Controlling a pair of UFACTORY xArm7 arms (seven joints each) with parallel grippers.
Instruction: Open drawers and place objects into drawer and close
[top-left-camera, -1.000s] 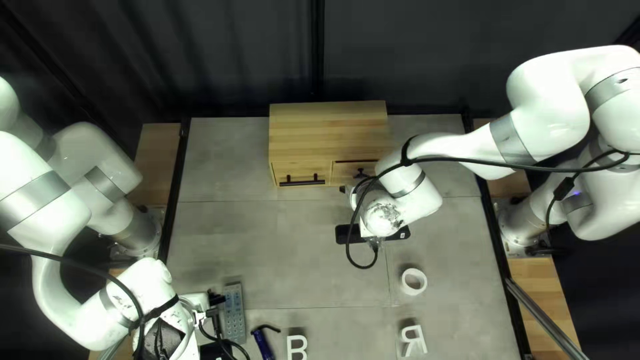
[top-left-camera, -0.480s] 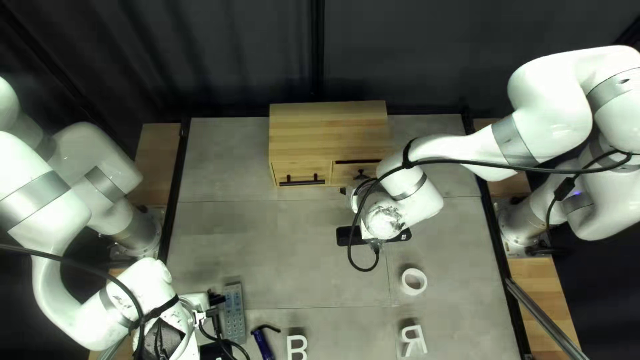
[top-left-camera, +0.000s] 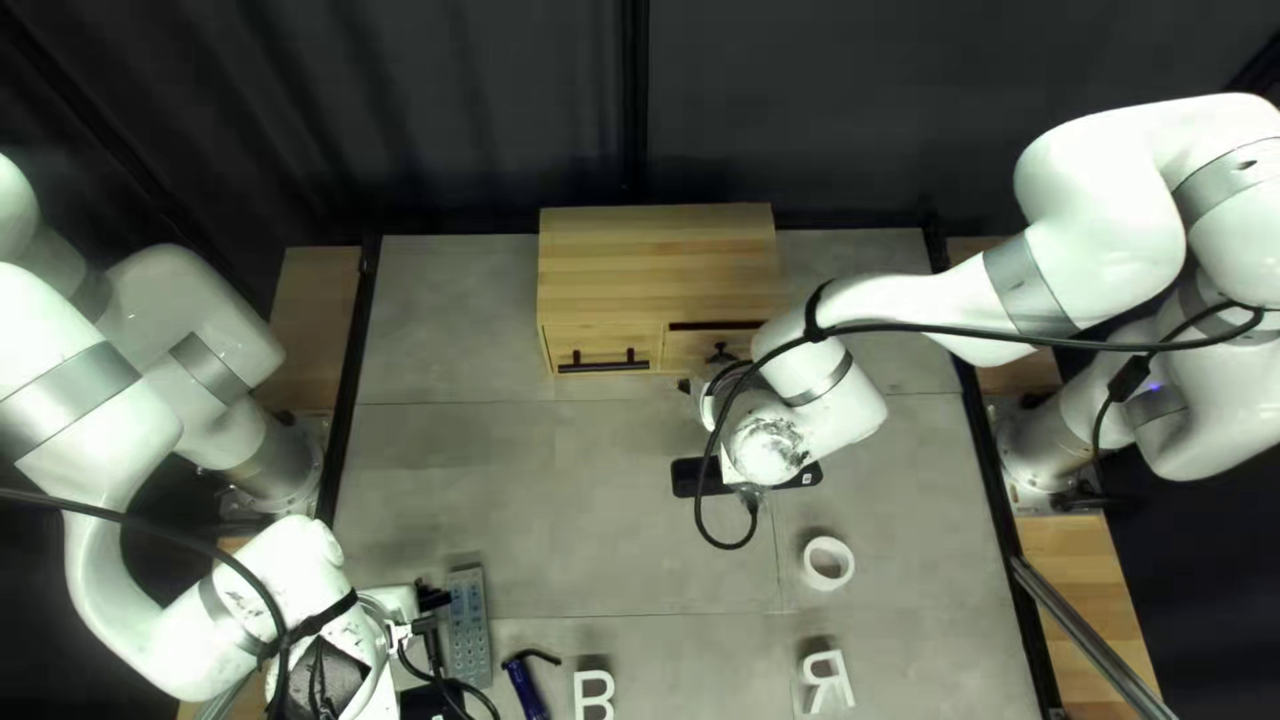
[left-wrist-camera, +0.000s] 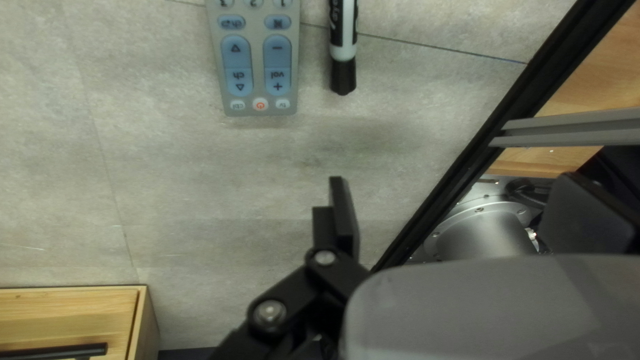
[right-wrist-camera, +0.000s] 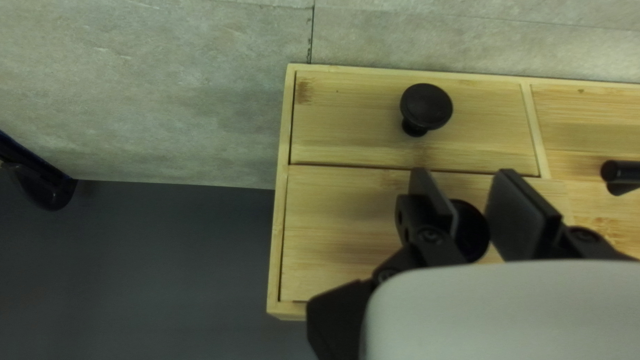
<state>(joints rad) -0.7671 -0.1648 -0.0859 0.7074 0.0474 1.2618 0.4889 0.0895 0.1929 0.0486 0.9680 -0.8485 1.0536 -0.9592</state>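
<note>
We are clamping the right claw [right-wrist-camera: 462, 192] on the black knob [right-wrist-camera: 472, 231] of a small drawer [right-wrist-camera: 340, 235] at the right of the wooden drawer box [top-left-camera: 655, 260]. Its fingers are squeezing the knob from both sides, so a pull should slide the drawer out. We are holding the left claw [top-left-camera: 425, 605] spread apart and empty over the bench [top-left-camera: 520, 480], probably to stay clear. The remote [left-wrist-camera: 255, 60] and marker [left-wrist-camera: 343, 45] are lying just ahead of it, not yet stowed.

Robot lab: dark curtain [top-left-camera: 420, 100] behind black-framed table [top-left-camera: 520, 470].
</note>
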